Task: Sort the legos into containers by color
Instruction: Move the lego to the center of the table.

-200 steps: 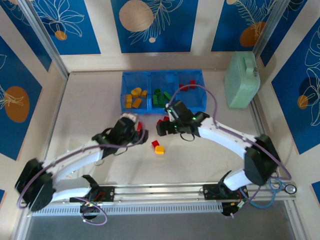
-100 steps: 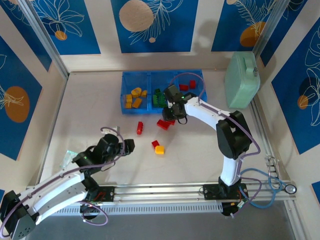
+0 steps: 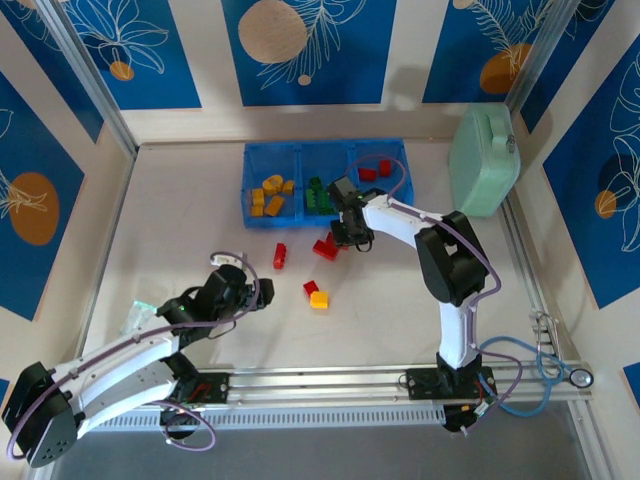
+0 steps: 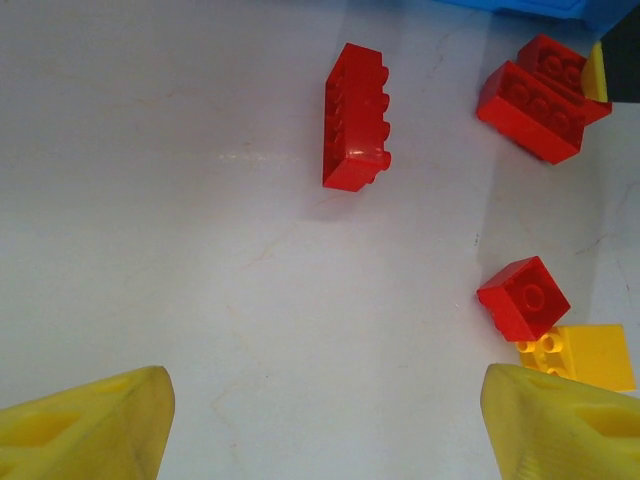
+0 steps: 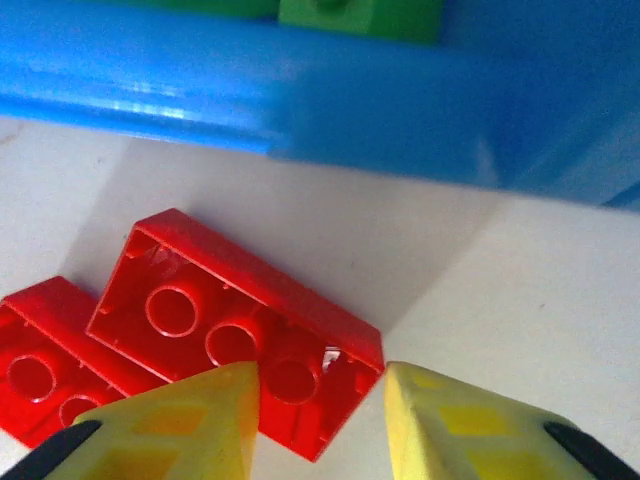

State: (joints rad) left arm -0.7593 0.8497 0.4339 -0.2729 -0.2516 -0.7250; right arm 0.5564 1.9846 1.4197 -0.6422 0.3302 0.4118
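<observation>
The blue tray (image 3: pixel 325 146) holds yellow legos (image 3: pixel 270 195) in its left compartment, green ones (image 3: pixel 320 195) in the middle and red ones (image 3: pixel 375 170) on the right. Just in front of it lie two red legos (image 3: pixel 325 247). My right gripper (image 3: pixel 342 238) is down on them, its yellow fingers closed round the end of the upturned red lego (image 5: pixel 230 320), which rests on the table beside the other one (image 5: pixel 40 370). My left gripper (image 3: pixel 262 292) hangs open over bare table (image 4: pixel 320 430). Ahead of it are a red lego on its side (image 4: pixel 355 118), a small red one (image 4: pixel 523 297) and a yellow one (image 4: pixel 580 355).
A pale mint-green case (image 3: pixel 484 160) stands at the back right beside the tray. The tray's blue front wall (image 5: pixel 300 90) rises right behind the gripped lego. Tall walls frame the table at the back, left and right.
The right gripper moved back toward the tray and closed on the red lego. The left arm pulled back toward the near left, away from the loose legos, still open.
</observation>
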